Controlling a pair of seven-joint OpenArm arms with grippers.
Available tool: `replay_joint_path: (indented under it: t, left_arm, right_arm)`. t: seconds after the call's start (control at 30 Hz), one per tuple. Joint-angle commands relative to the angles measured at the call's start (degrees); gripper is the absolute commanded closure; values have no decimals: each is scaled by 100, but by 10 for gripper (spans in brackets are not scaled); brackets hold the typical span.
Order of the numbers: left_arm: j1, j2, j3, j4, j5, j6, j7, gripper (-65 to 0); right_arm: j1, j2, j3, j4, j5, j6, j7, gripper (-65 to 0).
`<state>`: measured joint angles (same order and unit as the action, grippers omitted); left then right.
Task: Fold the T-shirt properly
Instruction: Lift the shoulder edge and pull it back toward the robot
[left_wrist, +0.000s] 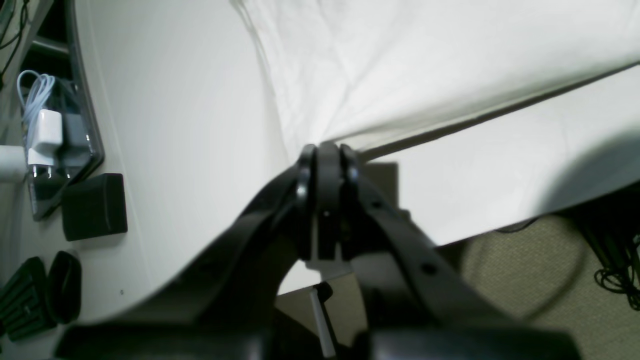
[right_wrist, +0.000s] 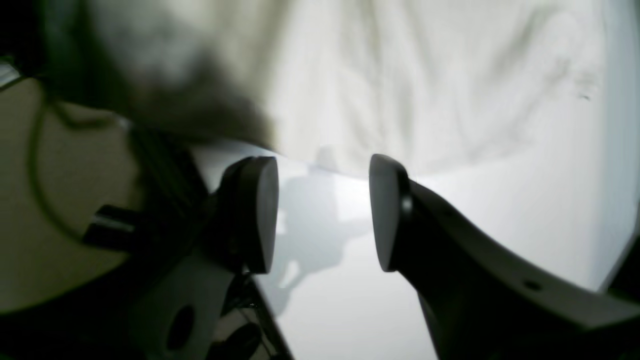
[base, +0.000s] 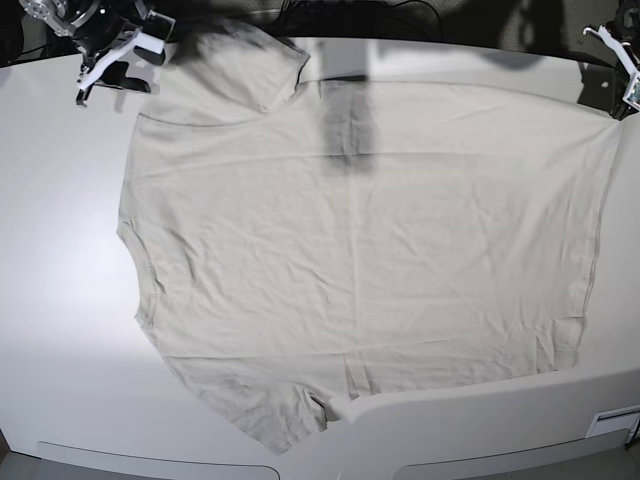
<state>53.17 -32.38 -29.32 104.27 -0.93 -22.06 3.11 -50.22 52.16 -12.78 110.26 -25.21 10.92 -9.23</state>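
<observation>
Lying spread and wrinkled, the T-shirt (base: 360, 260) covers the white tabletop (base: 60, 300).

1. T-shirt (base: 360, 240): plain pale beige, no print or pattern.
2. Table (base: 60, 300): white, glossy.
3. Left gripper (left_wrist: 327, 155): black.
4. Right gripper (right_wrist: 324, 215): dark fingers.
5. Charger (left_wrist: 46, 137), at 9 o'clock in the left wrist view: white, with pale blue cable.
6. Floor (left_wrist: 525, 265), at 4 o'clock there: olive-tan carpet.

The right wrist view blurs the T-shirt (right_wrist: 425, 85); the base view's edge cuts off the left gripper (base: 628, 75).
</observation>
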Motion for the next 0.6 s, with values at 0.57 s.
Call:
replay_joint_path:
  t: [0.57]
  left_arm:
    - [48,-68,-74,74,2,66,-105,0]
  right_arm:
    - [774,-221,-837,-341,-310,234,-208,-241]
